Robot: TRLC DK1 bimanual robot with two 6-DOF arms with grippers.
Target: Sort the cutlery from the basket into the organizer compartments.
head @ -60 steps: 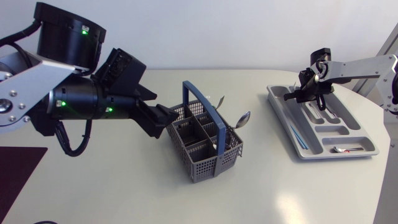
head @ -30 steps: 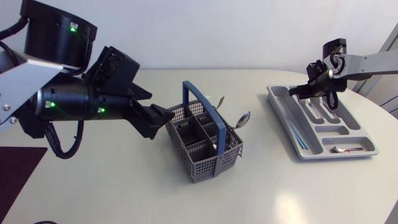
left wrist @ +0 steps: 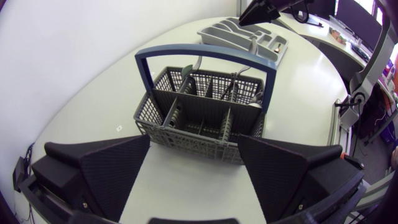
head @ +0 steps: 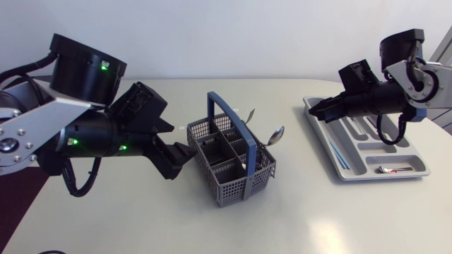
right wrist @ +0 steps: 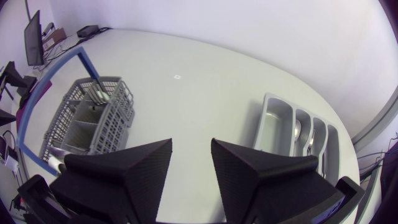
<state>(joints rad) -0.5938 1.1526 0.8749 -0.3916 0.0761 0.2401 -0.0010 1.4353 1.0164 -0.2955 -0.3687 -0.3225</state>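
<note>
Looking down from the head view, I have the basket [head: 233, 159] at centre frame and the organizer [head: 351, 173] at the right, well apart from each other. My left gripper [head: 185, 156] sits just left of the basket, its fingers spread wide with nothing between them. In the left wrist view the left gripper [left wrist: 194, 142] has the basket [left wrist: 199, 118] straight ahead, its near wall just beyond the fingertips.

What matters is where the cutlery stands inside. A spoon and a fork poke out of the compartments on the basket's right side, the side away from my left arm. They stand roughly upright, heads up, leaning toward the right of the frame. The blue handle [head: 229, 123] arches along the basket's length between my left gripper and those utensils.

My right gripper [head: 316, 113] hangs above the organizer's left end in the upper right of the frame, pointing toward the basket. Its fingers are apart and empty, which the right wrist view confirms for the right gripper [right wrist: 191, 149]; there the basket [right wrist: 87, 124] lies ahead and off to one side, and the organizer [right wrist: 273, 124] off to the other.

I judge the left arm nearer the basket, but it would have to reach over the handle. The right arm faces the utensils' open side, though from farther away.
</note>
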